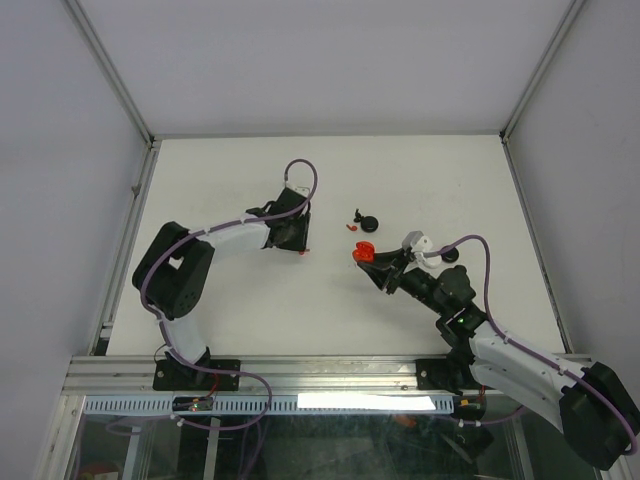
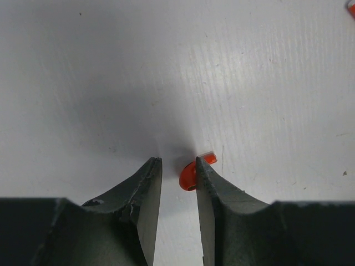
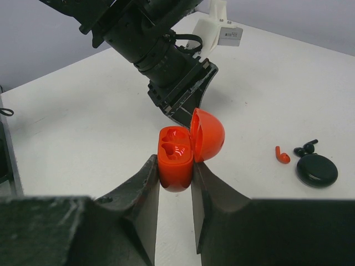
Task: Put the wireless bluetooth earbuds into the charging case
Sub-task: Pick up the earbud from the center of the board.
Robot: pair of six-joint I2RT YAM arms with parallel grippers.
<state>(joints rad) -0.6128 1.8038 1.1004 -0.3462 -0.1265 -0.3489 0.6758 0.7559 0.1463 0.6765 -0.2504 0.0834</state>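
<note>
My right gripper point(image 3: 175, 173) is shut on the red charging case point(image 3: 176, 160) and holds it above the table with its lid point(image 3: 208, 136) hinged open and both sockets empty. In the top view the case point(image 1: 364, 252) is right of centre. One red earbud point(image 2: 191, 174) lies on the table against the inner tip of the right finger point(image 2: 206, 183) of my left gripper point(image 2: 178, 166). The jaws stand narrowly apart, and the left finger does not touch the earbud. A second red earbud point(image 3: 282, 155) lies loose beside the black earbuds point(image 3: 306, 148).
A black puck-shaped case point(image 3: 317, 170) sits next to the black earbuds. A white object point(image 1: 415, 243) and another black puck point(image 1: 451, 254) lie near my right arm. The left arm's gripper point(image 3: 183, 105) stands to the left of the red case.
</note>
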